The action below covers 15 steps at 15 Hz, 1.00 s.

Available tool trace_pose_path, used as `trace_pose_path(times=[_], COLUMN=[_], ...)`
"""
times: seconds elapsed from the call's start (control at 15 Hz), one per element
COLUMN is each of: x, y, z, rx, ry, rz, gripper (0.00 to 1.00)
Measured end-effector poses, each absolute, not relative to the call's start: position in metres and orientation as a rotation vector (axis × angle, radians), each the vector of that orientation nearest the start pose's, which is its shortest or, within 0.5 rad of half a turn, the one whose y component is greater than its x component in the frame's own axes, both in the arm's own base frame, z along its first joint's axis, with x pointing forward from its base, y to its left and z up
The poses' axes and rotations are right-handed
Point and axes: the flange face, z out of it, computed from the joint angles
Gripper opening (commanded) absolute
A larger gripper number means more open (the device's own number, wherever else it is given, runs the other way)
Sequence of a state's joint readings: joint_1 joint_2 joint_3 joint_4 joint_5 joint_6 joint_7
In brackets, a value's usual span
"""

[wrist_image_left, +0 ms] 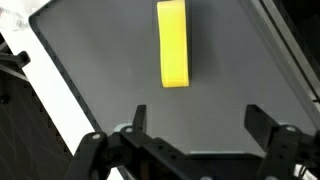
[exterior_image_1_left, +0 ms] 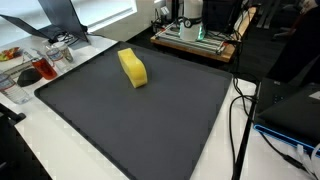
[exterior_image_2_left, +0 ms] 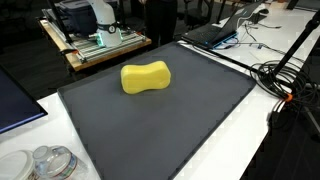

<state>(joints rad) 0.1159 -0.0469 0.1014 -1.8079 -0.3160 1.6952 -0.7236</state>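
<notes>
On the dark grey flat mat (wrist_image_left: pixel 100 80), the yellow waisted foam sponge (wrist_image_left: pixel 174 45) lies free, ahead of your gripper (wrist_image_left: pixel 197 118), whose fingers stand wide apart and empty; this seems the approach, so centre across its narrow width, then descend.

There is one yellow foam sponge with a pinched middle (exterior_image_2_left: pixel 146 77). There is one big dark grey flat mat (exterior_image_2_left: pixel 190 120). There are two white tables (exterior_image_1_left: pixel 55 140). There is one black claw (wrist_image_left: pixel 196 120), and it has two fingers (wrist_image_left: pixel 138 118). In an exterior view there is one open black laptop (exterior_image_2_left: pixel 215 33). The black cables (exterior_image_2_left: pixel 285 75) are too tangled to count.
</notes>
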Motion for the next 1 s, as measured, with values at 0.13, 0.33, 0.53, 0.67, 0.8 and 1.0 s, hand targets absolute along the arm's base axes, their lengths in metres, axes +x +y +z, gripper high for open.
trace_pose_path(times=[0.13, 0.33, 0.53, 0.67, 0.8, 1.0], x=[0.541, 0.549, 0.555, 0.558, 0.560, 0.557], y=[0.098, 0.121, 0.152, 0.174, 0.197, 0.226], z=[0.536, 0.504, 0.472, 0.458, 0.449, 0.433], rx=[-3.036, -3.040, -3.027, -3.037, -3.073, -3.123], ry=[-1.570, -1.535, -1.534, -1.553, -1.616, -1.711], rz=[0.267, 0.317, 0.353, 0.363, 0.329, 0.317], gripper=[1.00, 1.00, 1.00, 1.00, 1.00, 1.00])
